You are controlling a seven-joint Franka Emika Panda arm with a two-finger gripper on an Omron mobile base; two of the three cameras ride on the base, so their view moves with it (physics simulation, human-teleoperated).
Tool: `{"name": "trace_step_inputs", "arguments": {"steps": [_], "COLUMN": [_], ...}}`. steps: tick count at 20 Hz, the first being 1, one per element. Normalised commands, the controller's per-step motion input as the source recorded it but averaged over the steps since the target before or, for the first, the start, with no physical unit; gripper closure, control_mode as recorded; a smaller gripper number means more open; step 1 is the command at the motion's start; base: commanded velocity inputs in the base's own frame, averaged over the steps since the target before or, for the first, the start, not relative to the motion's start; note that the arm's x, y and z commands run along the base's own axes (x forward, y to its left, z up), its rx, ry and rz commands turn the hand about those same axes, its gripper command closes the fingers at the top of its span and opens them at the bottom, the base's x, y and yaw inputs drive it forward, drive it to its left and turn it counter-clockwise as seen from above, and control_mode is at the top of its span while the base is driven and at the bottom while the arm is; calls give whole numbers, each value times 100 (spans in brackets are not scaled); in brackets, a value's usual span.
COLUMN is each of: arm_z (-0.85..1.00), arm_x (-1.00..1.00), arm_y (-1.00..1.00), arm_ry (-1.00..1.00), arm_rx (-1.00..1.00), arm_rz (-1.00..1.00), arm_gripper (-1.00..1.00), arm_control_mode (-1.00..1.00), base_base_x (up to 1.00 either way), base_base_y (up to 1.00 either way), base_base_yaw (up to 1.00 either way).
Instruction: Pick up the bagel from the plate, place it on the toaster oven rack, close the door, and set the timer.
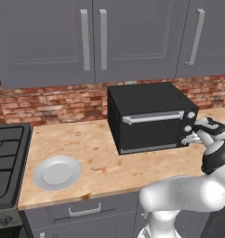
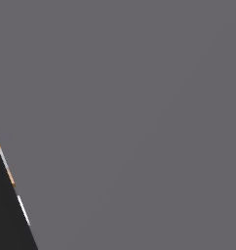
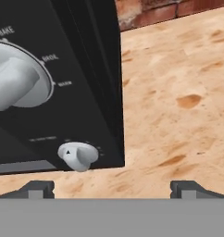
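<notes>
The black toaster oven stands on the wooden counter with its door shut and the silver bar handle across the top. The bagel and the toaster oven rack are hidden. The light-grey plate lies bare near the counter's front left. My gripper is open at the oven's right end, right by the column of knobs. In the hand view a large grey dial and a small lower knob sit close ahead, left of the middle of my open gripper, with nothing between the fingertips.
A black stove borders the counter on the left. Grey wall cabinets hang above a brick backsplash. Bare wooden counter stretches to the right of the oven. A flat grey surface stands close in the right base view.
</notes>
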Motion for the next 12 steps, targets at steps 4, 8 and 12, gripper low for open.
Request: {"name": "trace_step_inputs", "arguments": {"steps": [4,8,12], "arm_z": [2,2,12], "arm_x": [-12,-22,3], "arm_y": [17,15,15], "arm_ry": [2,4,3], "arm_rx": [0,0,0], "arm_rz": [0,0,0], "arm_gripper": [-100,-100,-100], "arm_control_mode": [-100,-100,-100], "base_base_x": [0,0,0], "base_base_y": [0,0,0], "base_base_yaw": [0,0,0]}}
